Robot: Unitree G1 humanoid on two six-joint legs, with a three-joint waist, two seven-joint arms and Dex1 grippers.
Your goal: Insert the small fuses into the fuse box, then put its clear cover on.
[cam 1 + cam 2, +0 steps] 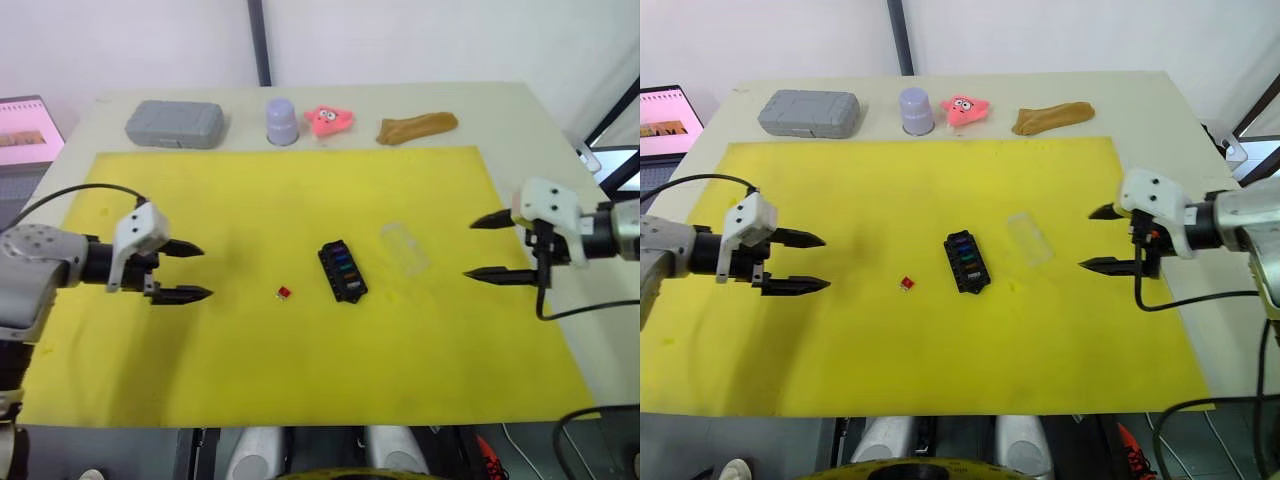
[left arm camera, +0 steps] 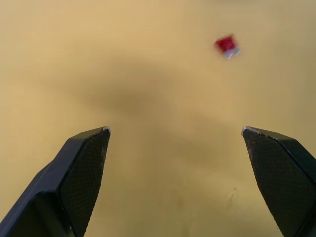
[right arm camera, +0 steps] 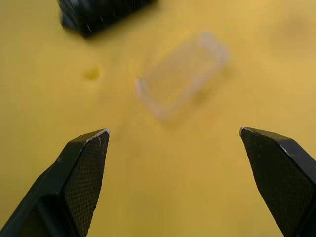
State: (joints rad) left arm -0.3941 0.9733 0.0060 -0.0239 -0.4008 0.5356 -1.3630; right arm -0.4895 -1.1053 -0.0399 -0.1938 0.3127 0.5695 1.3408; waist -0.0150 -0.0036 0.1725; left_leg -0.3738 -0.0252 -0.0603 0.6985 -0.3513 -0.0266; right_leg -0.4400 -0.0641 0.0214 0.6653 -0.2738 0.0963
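Here the left hand (image 1: 190, 271) is hovering at 9 o'clock over the yellow mat (image 1: 250, 370), fingers spread wide and gripping nothing. Just toward the middle from it, a red fuse (image 1: 284, 292) is lying loose on the mat; in the left wrist view it (image 2: 227, 45) is showing ahead of the released fingers (image 2: 84, 168). At the centre the fuse box (image 1: 342, 270) is sitting flat, its long side angled, with coloured fuses showing in its slots. Just beside it, toward 2 o'clock, the clear cover (image 1: 404, 247) is lying on the mat, apart from the box. At 3 o'clock the right hand (image 1: 485, 246) is hanging over the mat's edge, also spread wide and empty, pointing toward the cover (image 3: 182, 74). Along the tabletop (image 1: 500, 110) at 12 o'clock, a grey case (image 1: 174, 124), a lavender cup (image 1: 282, 121), a pink toy (image 1: 328, 120) and a brown piece (image 1: 416, 127) are sitting in a row.
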